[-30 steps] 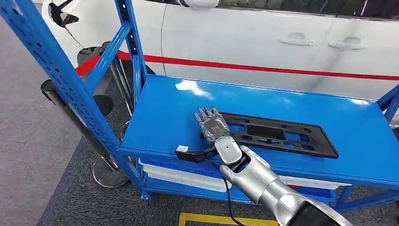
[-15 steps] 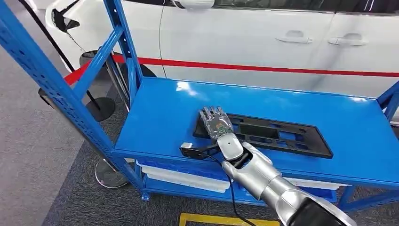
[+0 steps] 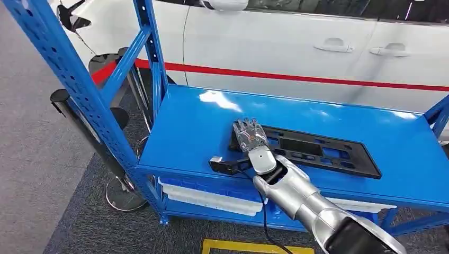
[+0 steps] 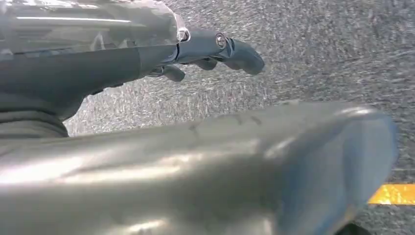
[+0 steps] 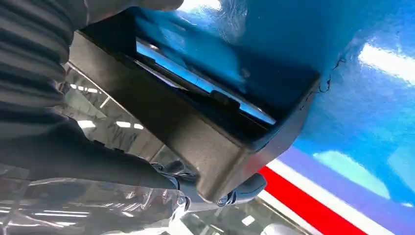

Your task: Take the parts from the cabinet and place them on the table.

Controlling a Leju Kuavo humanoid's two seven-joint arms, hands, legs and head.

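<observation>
A long black plastic part [image 3: 317, 153] with several cut-outs lies flat on the blue cabinet shelf [image 3: 196, 127]. My right hand [image 3: 250, 136] lies over the part's left end, its silver arm reaching in from below. In the right wrist view the black part [image 5: 195, 132] lies under my open right hand [image 5: 73, 147], and dark fingertips [image 5: 244, 188] reach past its edge. My left hand [image 4: 195, 49] hangs over the grey carpet with its fingers apart and nothing in them.
Blue perforated uprights [image 3: 74, 84] rise at the shelf's left, another upright [image 3: 438, 114] at its right. A white car [image 3: 296, 47] stands close behind. A black stanchion [image 3: 69, 106] stands at left. A white tray [image 3: 206, 198] sits on the lower shelf.
My right hand has shifted a little over the part's left end. The head view has swayed a little; the part stays flat on the shelf.
</observation>
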